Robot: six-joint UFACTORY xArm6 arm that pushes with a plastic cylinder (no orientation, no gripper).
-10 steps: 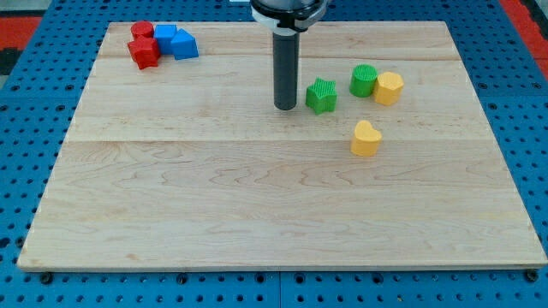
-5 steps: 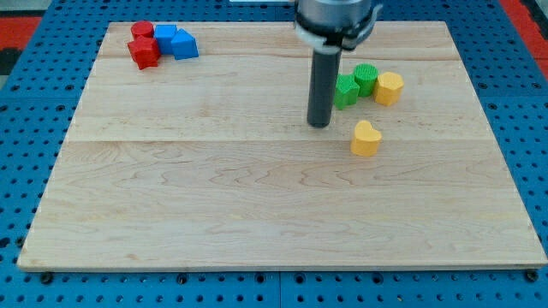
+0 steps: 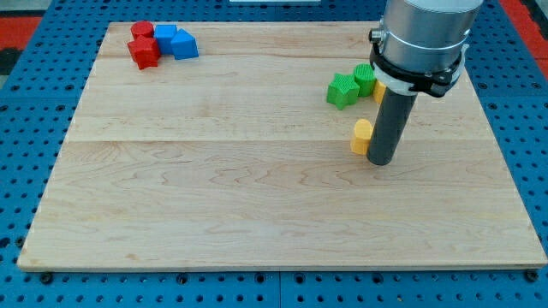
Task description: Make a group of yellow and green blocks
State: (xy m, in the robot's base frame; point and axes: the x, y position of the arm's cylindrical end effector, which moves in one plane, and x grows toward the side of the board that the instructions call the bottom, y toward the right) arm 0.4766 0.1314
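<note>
Camera view: the tabletop [image 3: 257, 214] carries two green blocks, two red blocks and two blue blocks, and two yellow blocks, one of them mostly hidden.

The green star [image 3: 342, 90] and the green cylinder [image 3: 366, 79] touch in the upper right of the frame, making a short row that rises toward the right. A sliver of a yellow block [image 3: 378, 91] shows just right of them, behind the rod. The other yellow block [image 3: 362, 136] lies below the greens; it is a heart.

The tool is a plain rod with nothing to spread or pinch; my tip [image 3: 380, 160] rests just right of that lower yellow block.

Red blocks [image 3: 143, 45] and blue blocks [image 3: 175, 41] cluster in the upper left.
</note>
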